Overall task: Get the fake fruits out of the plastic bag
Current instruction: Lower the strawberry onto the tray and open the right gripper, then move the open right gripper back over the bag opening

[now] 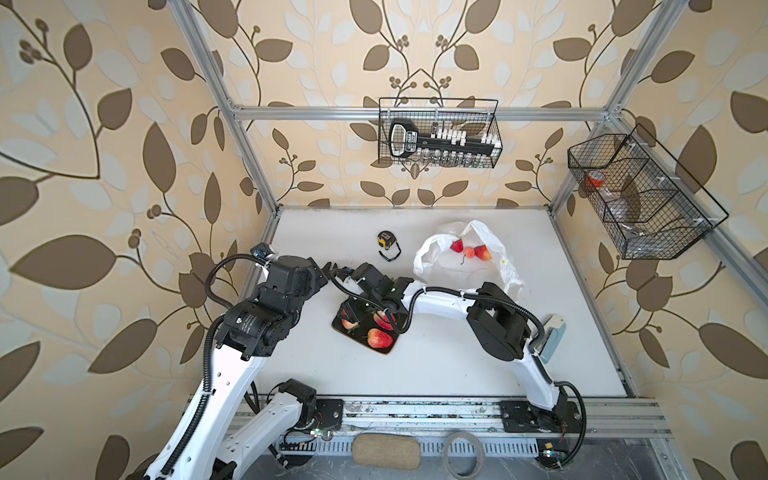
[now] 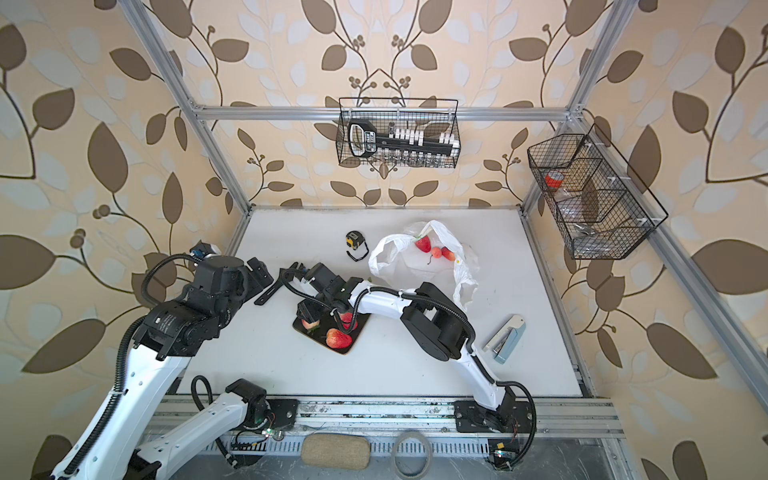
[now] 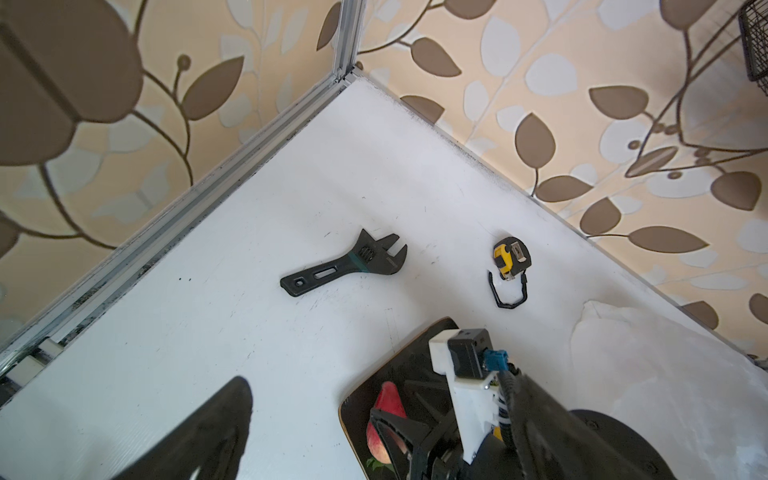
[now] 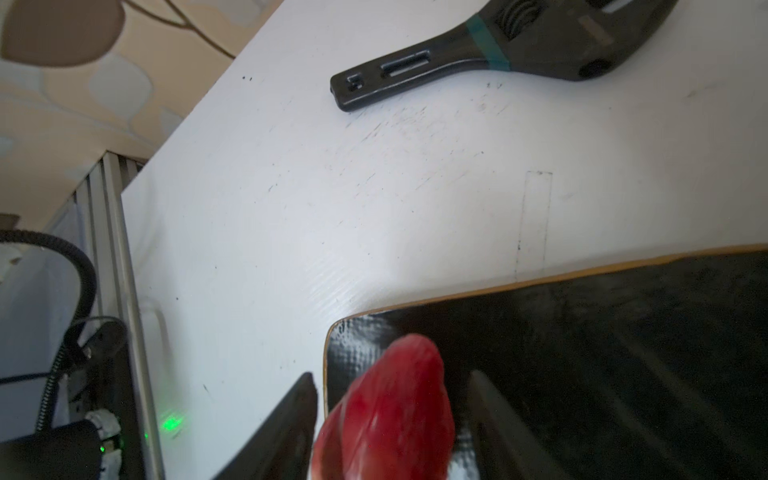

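The white plastic bag [image 1: 432,257] lies open at the back right of the table. Inside it show two red strawberries [image 1: 457,245] [image 1: 482,252] and a small pink round fruit [image 1: 469,252]. Nearer the front, a black board [image 1: 353,334] carries three more strawberries. My right gripper [image 4: 395,428] hangs over the board, open, with one red strawberry [image 4: 395,415] between its fingers and a gap on each side. The other two strawberries [image 1: 379,338] [image 1: 384,320] lie beside it. My left gripper [image 3: 399,449] is wide open and empty, just left of the board.
A black wrench [image 3: 349,264] lies ahead of the left gripper. A yellow-black tape measure [image 1: 386,243] sits left of the bag. A grey-blue stapler-like tool [image 2: 505,338] lies at the right. Wire baskets [image 1: 440,133] [image 1: 640,199] hang on the back and right walls.
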`<action>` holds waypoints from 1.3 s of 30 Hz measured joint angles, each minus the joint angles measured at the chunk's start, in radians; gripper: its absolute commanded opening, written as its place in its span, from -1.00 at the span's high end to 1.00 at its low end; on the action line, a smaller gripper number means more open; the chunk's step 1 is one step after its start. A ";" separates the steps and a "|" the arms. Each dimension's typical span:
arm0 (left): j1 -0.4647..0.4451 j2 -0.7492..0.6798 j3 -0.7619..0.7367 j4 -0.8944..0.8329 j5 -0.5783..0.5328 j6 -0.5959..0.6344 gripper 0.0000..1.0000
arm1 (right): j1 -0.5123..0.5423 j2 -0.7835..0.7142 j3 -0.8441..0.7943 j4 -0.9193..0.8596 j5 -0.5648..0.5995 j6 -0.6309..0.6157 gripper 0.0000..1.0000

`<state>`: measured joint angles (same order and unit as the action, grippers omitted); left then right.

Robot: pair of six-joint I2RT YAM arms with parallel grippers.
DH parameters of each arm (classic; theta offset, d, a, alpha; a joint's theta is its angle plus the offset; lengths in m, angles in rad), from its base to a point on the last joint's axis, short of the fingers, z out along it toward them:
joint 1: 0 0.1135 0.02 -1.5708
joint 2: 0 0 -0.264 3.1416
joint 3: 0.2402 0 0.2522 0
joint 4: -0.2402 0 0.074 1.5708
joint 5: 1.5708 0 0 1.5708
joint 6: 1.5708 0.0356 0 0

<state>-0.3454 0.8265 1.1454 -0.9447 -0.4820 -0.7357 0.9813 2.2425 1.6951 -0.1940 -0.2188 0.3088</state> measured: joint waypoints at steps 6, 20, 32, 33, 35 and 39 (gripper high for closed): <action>0.000 0.002 -0.011 0.016 0.016 0.008 -0.97 | -0.003 -0.003 0.001 0.002 0.001 -0.009 -0.60; 0.000 0.000 -0.016 0.124 0.065 0.079 -0.98 | -0.008 -0.461 -0.151 0.074 0.008 -0.041 -0.65; 0.000 0.103 -0.016 0.301 0.284 0.170 -0.98 | -0.138 -0.945 -0.451 -0.023 0.183 -0.048 -0.40; 0.000 0.126 -0.016 0.317 0.319 0.176 -0.98 | -0.164 -0.970 -0.465 -0.051 0.205 -0.048 -0.38; -0.001 0.169 -0.016 0.346 0.377 0.180 -0.96 | -0.208 -1.008 -0.481 -0.105 0.242 -0.056 -0.35; -0.049 0.263 -0.005 0.402 0.483 0.187 -0.96 | -0.271 -1.050 -0.513 -0.179 0.314 -0.135 -0.32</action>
<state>-0.3946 1.0897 1.1404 -0.5430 0.0006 -0.5491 0.7105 1.1927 1.1824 -0.3733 0.0952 0.1734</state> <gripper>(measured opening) 0.982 0.666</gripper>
